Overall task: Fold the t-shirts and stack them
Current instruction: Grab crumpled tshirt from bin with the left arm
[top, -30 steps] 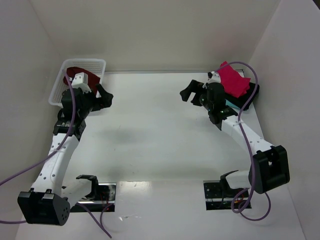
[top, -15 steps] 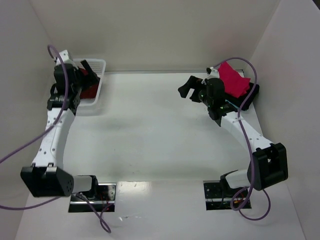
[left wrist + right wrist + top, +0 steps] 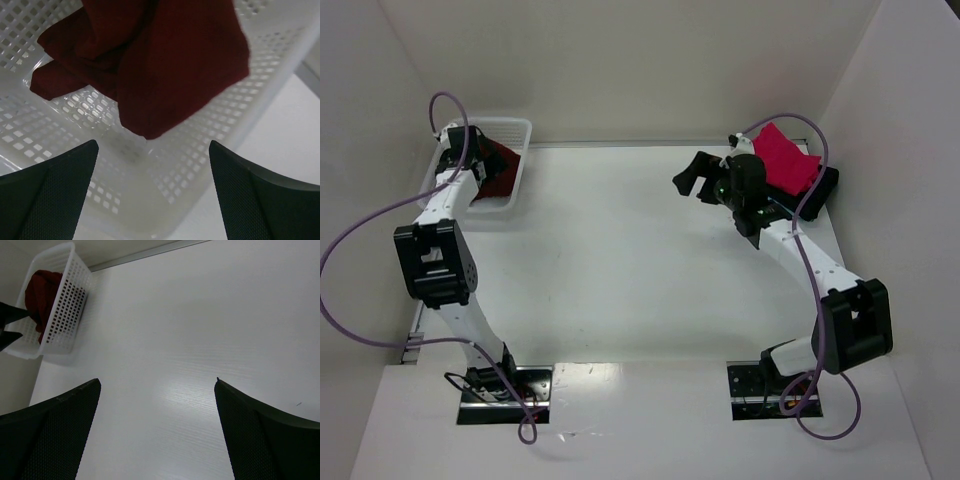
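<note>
A dark maroon t-shirt [image 3: 150, 60] lies crumpled in the white lattice basket [image 3: 200, 165]. My left gripper [image 3: 153, 144] hangs open just over the shirt's lower tip, with nothing between its fingers. From above, the left gripper [image 3: 468, 158] is over the basket [image 3: 512, 125], above the maroon t-shirt [image 3: 498, 170]. A folded pink-red t-shirt [image 3: 786, 160] tops a stack at the back right, over a black one [image 3: 822, 188]. My right gripper [image 3: 692, 180] stands open and empty above bare table, left of that stack. Its wrist view shows the right gripper [image 3: 157, 381] wide over the tabletop.
The white walls close in at the back and both sides. The basket [image 3: 65, 305] sits in the back left corner against the wall, with the maroon cloth [image 3: 42, 290] inside it. Both arm bases stand at the near edge.
My left arm has swung down over the basket, above the maroon shirt. The right gripper has drifted slightly left. Both stay open.
</note>
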